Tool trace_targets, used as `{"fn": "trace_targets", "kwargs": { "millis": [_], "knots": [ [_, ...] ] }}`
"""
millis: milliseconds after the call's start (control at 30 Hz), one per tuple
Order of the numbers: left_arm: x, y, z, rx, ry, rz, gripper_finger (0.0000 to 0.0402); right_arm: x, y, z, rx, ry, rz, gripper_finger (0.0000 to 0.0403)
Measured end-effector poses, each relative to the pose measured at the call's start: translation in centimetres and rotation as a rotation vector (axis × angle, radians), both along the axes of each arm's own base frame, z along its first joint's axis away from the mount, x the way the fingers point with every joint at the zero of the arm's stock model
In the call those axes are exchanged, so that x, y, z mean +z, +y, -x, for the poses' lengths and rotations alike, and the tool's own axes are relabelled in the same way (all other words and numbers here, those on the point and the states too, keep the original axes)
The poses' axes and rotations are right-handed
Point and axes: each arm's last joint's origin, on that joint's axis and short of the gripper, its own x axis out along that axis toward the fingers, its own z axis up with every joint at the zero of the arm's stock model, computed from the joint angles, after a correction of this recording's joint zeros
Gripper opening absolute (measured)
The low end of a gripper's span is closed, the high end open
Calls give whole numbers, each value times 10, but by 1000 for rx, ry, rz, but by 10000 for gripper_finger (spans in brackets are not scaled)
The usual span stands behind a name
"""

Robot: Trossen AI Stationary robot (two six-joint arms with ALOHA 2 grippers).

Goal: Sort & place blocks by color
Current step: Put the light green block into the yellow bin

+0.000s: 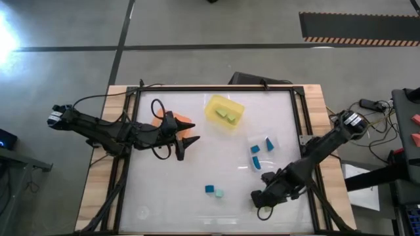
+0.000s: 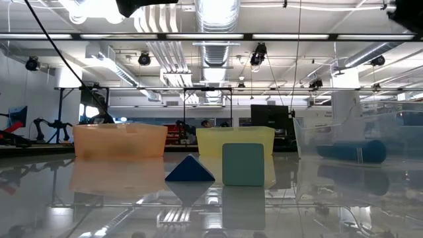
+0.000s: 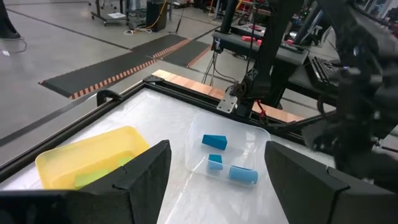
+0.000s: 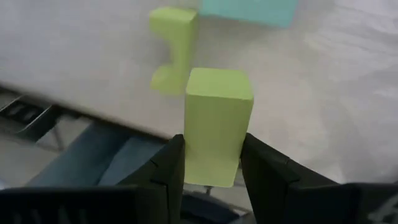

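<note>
My right gripper [image 1: 258, 198] is near the table's near edge, right of centre, shut on a yellow-green bar block [image 4: 217, 124]. Beyond it in the right wrist view is a notched yellow-green shape [image 4: 174, 50]; I cannot tell whether it is a block or a reflection. A teal cube [image 1: 218, 193] and a blue wedge [image 1: 209, 189] rest on the table left of that gripper. They also show in the low view as teal cube [image 2: 243, 164] and blue wedge [image 2: 190, 170]. My left gripper [image 3: 214, 180] is open over the orange tray [image 1: 190, 139] and holds nothing. My right gripper pinches the yellow-green bar block by its two long side faces [image 4: 193, 155], one finger [image 4: 165, 168] on each side. The block lies along the fingers and sticks out past their free ends. Its far end is clear of the table.
The yellow tray [image 1: 225, 113] holds yellow-green blocks, and the clear tray [image 1: 262, 154] holds blue blocks. All three trays stand in a row in the low view: orange tray [image 2: 119, 141], yellow tray [image 2: 234, 141], clear tray [image 2: 360, 142]. A black frame [image 1: 298, 131] borders the white table top.
</note>
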Motion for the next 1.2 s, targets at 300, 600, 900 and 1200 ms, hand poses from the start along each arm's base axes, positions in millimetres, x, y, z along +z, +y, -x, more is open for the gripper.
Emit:
{"fn": "trace_targets", "kwargs": {
  "millis": [300, 600, 900, 1200],
  "knots": [
    [3, 2, 0, 6, -13, 2, 244, 69, -27, 2, -92, -388, 74, 121],
    [4, 10, -2, 44, -23, 11, 244, 98, -102, -30, -113, -608, 339, 121],
    [13, 14, -4, 60, -105, 30, 244, 123, -198, -47, -45, -694, 584, 121],
    [22, 15, -4, 110, -207, 48, 244, 122, -285, -45, -20, -632, 762, 121]
  ]
}}
